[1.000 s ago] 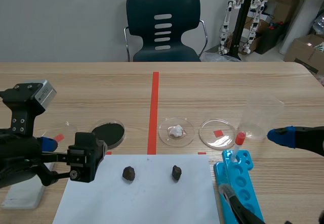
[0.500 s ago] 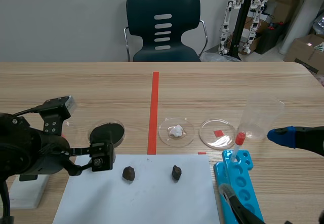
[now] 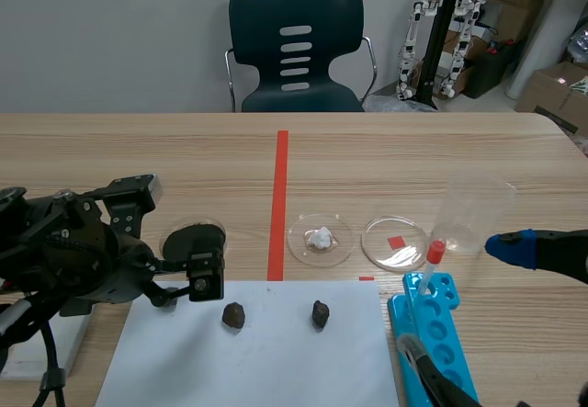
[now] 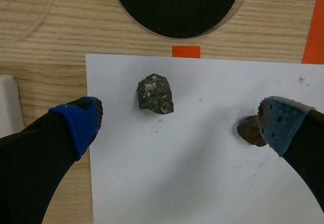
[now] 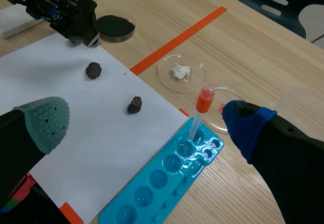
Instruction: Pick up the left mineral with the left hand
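1. The left mineral [image 3: 233, 314] lies on the white paper sheet [image 3: 248, 370], close to the sheet's far edge and toward its left side. A second, browner mineral [image 3: 320, 313] rests on the same sheet, apart to its right.
2. The left claw [image 4: 180, 123] hangs over the sheet's far-left part, spread wide and holding nothing. In its own view the left mineral sits between the fingers and a little ahead, nearer the bright blue pad. The other pad sits right by the second mineral.
3. To my eye it is a small, hard, lumpy stone: rigid, not fragile, light enough for the claw. Its rough facets should bite into the soft pads, though the uneven shape could make it twist or roll.
4. I'd take it across its thick middle, on two flatter opposite faces, with the claw centred so no finger nudges the second mineral.
5. The right claw [image 5: 148, 122] stands wide and empty, beyond the sheet's right edge.
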Controlling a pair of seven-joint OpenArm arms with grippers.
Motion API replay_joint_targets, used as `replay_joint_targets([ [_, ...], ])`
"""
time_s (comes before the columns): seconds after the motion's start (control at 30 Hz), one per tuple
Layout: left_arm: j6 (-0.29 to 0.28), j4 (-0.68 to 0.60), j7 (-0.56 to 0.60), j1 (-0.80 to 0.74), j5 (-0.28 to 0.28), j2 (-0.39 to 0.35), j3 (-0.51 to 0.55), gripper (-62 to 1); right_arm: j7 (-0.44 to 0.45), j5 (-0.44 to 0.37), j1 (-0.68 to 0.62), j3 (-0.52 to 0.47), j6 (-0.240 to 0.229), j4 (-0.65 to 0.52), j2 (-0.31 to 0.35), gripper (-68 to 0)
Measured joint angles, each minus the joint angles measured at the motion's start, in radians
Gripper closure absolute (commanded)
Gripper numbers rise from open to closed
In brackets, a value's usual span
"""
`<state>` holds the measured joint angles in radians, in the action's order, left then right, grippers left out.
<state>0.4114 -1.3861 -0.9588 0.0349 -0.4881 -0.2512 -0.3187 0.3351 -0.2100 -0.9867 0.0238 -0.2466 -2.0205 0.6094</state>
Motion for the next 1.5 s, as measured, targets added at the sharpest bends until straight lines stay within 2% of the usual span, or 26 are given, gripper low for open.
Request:
replay_joint_targets([
  [0.13,0.023,0.032,-0.036,0.025,0.063,0.014,0.0,-62.3,0.0,0.0,0.0,0.0,0.0,0.0,0.0,-63.8],
  [0.27,0.023,0.052,-0.036,0.035,0.083,0.024,-0.002,-62.3,0.0,0.0,0.0,0.0,0.0,0.0,0.0,-63.8],
  [0.57,0.023,0.074,-0.036,0.043,0.167,0.065,-0.002,-62.3,0.0,0.0,0.0,0.0,0.0,0.0,0.0,-63.8],
  [0.83,0.023,0.077,-0.059,0.055,0.175,0.077,-0.002,-62.3,0.0,0.0,0.0,0.0,0.0,0.0,0.0,-63.8],
  [1.13,0.022,0.156,-0.086,0.095,0.182,0.077,-0.002,-62.3,0.0,0.0,0.0,0.0,0.0,0.0,0.0,-63.8],
  [1.17,0.022,0.158,-0.086,0.095,0.182,0.077,-0.002,-61.7,0.0,0.0,0.0,0.0,0.0,0.0,0.0,-63.8],
  [1.33,0.022,0.159,-0.088,0.095,0.182,0.077,-0.002,-48.5,0.0,0.0,0.0,0.0,0.0,0.0,0.0,-63.8],
  [1.5,0.022,0.159,-0.088,0.095,0.182,0.077,-0.002,-42.7,0.0,0.0,0.0,0.0,0.0,0.0,0.0,-63.8],
])
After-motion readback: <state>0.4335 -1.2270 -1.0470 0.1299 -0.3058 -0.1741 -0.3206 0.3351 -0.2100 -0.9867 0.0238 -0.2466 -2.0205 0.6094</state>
